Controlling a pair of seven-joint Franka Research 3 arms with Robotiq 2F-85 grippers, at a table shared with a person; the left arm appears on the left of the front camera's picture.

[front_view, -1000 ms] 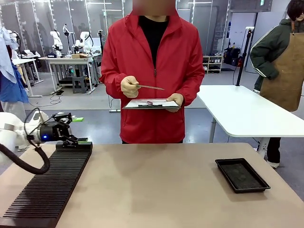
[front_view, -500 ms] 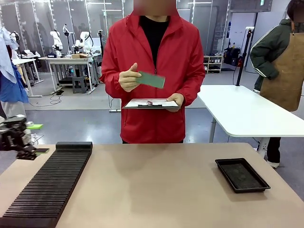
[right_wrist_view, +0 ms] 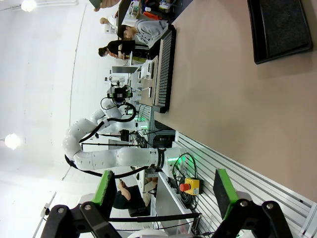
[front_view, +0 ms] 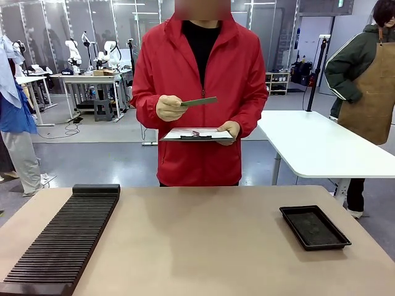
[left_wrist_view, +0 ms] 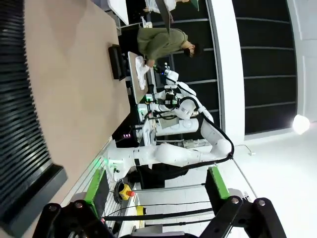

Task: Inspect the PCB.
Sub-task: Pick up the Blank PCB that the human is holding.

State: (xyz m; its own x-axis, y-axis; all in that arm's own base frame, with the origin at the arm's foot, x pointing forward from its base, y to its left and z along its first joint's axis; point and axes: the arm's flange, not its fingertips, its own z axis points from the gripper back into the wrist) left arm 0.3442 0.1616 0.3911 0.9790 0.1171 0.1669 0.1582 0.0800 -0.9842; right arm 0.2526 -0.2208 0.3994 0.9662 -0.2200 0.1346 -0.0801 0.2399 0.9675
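PCB point(front_view: 199, 102) is pinched at one end in the person's hand point(front_view: 168, 109), beyond the worktop point(front_view: 203, 246); it is judged light, stiff, fragile, best taken by its edges; left claw point(left_wrist_view: 156, 188) and right claw point(right_wrist_view: 163, 191) are spread, empty.
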